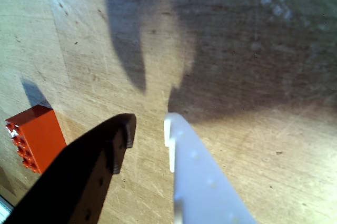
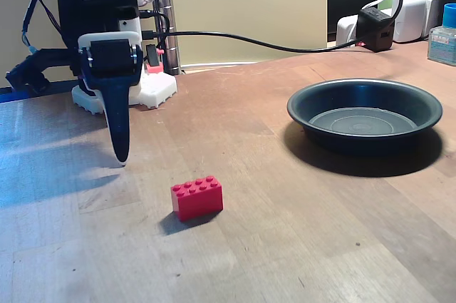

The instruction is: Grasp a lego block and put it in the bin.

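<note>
A red lego block point(image 2: 197, 197) sits studs-up on the wooden table near the front middle of the fixed view. In the wrist view the block point(image 1: 36, 137) lies at the lower left, outside the black finger point(image 1: 113, 150). My gripper point(image 1: 148, 128) points down, its tips just above the table, open with a narrow gap and only bare wood between the black and white fingers. In the fixed view the gripper point(image 2: 120, 155) hangs to the left of and behind the block, apart from it. The bin point(image 2: 356, 139), a dark round pan, stands at the right with nothing in it.
The white robot base point(image 2: 153, 89) and a metal pole stand at the back left. A black cable runs along the back to a black adapter point(image 2: 375, 28). A white charger and a small bottle point(image 2: 443, 36) stand at the back right. Bare wood separates block and bin.
</note>
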Controlling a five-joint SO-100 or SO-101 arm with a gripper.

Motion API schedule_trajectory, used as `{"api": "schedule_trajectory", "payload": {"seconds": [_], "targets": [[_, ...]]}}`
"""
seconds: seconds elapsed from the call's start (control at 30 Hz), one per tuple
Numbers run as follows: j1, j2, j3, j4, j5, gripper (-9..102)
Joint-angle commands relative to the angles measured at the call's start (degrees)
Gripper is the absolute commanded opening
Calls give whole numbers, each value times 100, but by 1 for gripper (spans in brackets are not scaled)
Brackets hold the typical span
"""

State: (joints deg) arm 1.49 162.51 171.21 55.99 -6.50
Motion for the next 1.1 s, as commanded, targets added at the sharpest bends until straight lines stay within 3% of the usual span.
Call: {"api": "schedule_trajectory", "payload": {"seconds": [0.0, 0.17, 0.5, 0.73, 1.07], "targets": [[-44, -105, -580, 123, -35, 1], [-272, -844, -1960, 1055, 26, 1], [-677, -4236, -6135, 3604, 44, 1], [-967, -5897, -7673, 3823, 53, 1], [-1266, -7348, -8534, 3744, 53, 1]]}}
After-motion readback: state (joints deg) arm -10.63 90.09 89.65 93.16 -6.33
